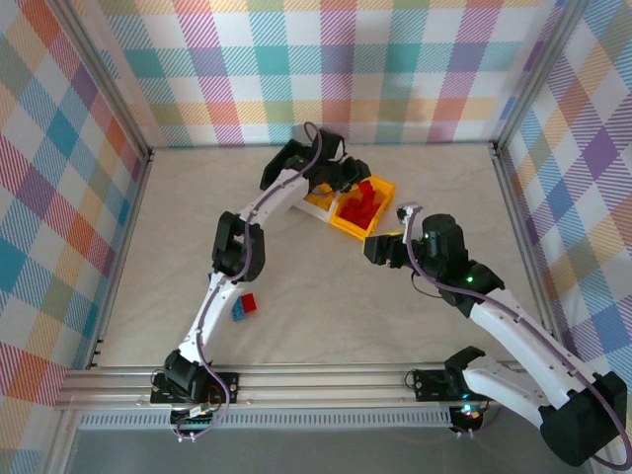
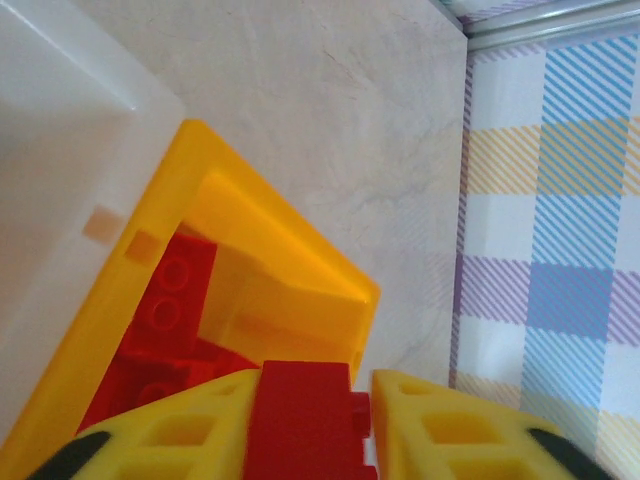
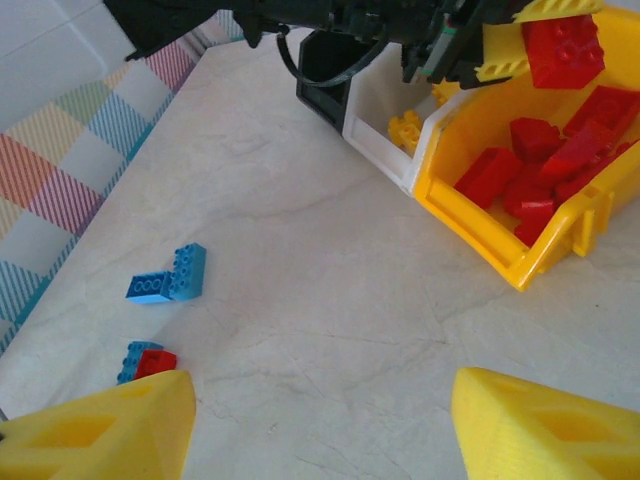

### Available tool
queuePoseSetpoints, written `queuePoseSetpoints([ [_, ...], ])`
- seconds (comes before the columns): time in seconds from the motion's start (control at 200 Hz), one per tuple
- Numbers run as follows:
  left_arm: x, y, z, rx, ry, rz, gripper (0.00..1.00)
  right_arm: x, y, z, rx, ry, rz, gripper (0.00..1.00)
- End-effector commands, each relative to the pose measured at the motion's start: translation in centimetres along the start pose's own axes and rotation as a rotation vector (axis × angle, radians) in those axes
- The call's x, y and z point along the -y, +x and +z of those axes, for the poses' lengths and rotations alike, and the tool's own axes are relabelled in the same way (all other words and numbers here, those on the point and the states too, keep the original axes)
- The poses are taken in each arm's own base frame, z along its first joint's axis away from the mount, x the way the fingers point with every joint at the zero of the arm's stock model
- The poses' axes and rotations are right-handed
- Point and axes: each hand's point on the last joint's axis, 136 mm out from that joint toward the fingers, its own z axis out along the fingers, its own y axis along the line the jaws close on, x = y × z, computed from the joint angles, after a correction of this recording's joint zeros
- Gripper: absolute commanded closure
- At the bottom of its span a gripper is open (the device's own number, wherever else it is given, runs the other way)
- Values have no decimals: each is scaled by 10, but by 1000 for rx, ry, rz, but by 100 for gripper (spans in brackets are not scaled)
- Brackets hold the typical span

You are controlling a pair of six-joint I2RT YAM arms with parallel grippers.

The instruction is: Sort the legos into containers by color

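Three bins (image 3: 380, 160): black, white, yellow. The left gripper (image 2: 315, 382) holds one studded red brick (image 2: 305, 425); the right gripper (image 3: 320, 400) has its fingers spread wide.

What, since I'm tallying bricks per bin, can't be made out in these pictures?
- Black bin: contents hidden by the left arm, top and right wrist views.
- White bin: some yellow bricks show, right wrist view; the arm covers the rest.
- Red brick at the left gripper: blurred, cut by the bottom edge, left wrist view; grip unclear.
- Red-and-blue pair: partly behind a finger of the right gripper, right wrist view.
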Motion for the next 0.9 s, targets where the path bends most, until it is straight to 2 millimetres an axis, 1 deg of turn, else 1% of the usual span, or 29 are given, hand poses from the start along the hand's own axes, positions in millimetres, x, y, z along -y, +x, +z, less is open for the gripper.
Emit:
queuePoseSetpoints([
  [0.0,-5,8,6,-39,-20,-16,56,3,-3,-4,4,30,-17,27],
  [0.065,-3,8,5,-37,-18,-14,51,3,-5,-4,7,30,-28,27],
  [0.135,4,9,2,-40,-6,-9,44,2,-5,-3,2,25,-31,27],
  [0.19,13,10,-4,-43,6,-2,43,0,-5,-1,-4,15,-34,27],
  [0.225,20,9,-12,-41,12,9,43,-1,-3,1,-12,3,-41,27],
  [0.29,37,10,-33,-39,14,50,42,-7,4,7,-55,-36,-68,28],
  [0.345,48,12,-55,-29,-9,94,41,-10,15,16,-124,-72,-87,28],
  [0.4,49,14,-81,-23,-70,127,41,-13,30,28,-217,-96,-107,30],
  [0.435,45,16,-99,-14,-124,148,41,-18,41,35,-275,-116,-140,30],
  [0.47,30,19,-115,-11,-205,144,40,-23,48,43,-314,-134,-184,30],
  [0.485,28,20,-125,-5,-226,143,40,-27,53,46,-332,-147,-207,30],
  [0.515,15,21,-140,9,-277,131,40,-35,60,53,-359,-172,-248,30],
  [0.525,17,21,-148,23,-279,133,40,-37,62,56,-366,-179,-260,30],
  [0.535,11,22,-154,25,-295,125,40,-40,65,58,-373,-189,-270,30],
  [0.545,10,20,-160,37,-300,122,40,-41,68,60,-382,-196,-279,30],
  [0.605,-14,25,-196,80,-349,69,39,-61,79,72,-409,-285,-345,30],
  [0.655,-35,26,-228,120,-380,13,39,-81,95,80,-436,-387,-445,29],
  [0.715,-66,37,-262,139,-429,-64,39,-102,117,88,-456,-504,-613,28],
  [0.75,-81,45,-279,148,-447,-99,39,-113,130,92,-467,-575,-708,27],
  [0.765,-84,47,-287,157,-447,-110,39,-117,135,94,-470,-609,-751,26],
  [0.78,-93,53,-293,155,-458,-127,39,-121,139,96,-475,-636,-786,26],
  [0.82,-109,65,-309,164,-475,-157,38,-130,148,103,-478,-687,-866,25],
  [0.895,-136,87,-335,178,-501,-223,37,-145,154,118,-461,-776,-967,23],
])
